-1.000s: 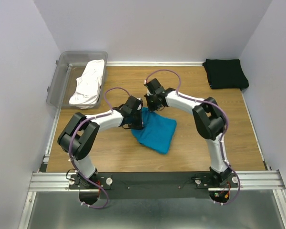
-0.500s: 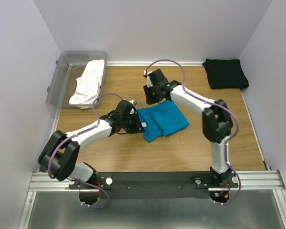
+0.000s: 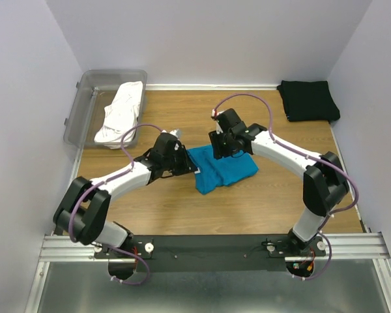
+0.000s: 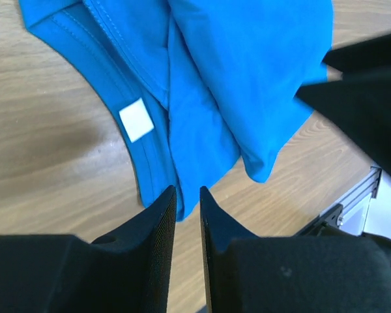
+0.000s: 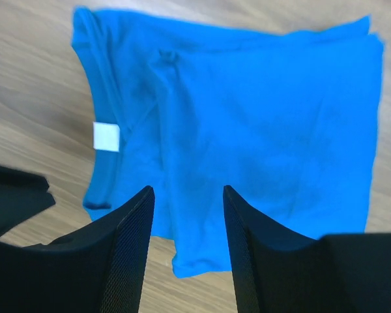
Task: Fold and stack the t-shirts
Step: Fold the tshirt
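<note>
We now see the teal-blue t-shirt [image 3: 225, 166], held down a second ago, lying folded mid-way across the table [image 3: 280, 195], the left gripper [image 4: 188, 192] narrowly parted and empty at its left edge and the right gripper [image 5: 186, 195] wide above it, so more folding or straightening is likely next.

Pale lilac walls [image 3: 202, 39] — bare wooden tabletop [image 3: 260, 195] — even light
</note>
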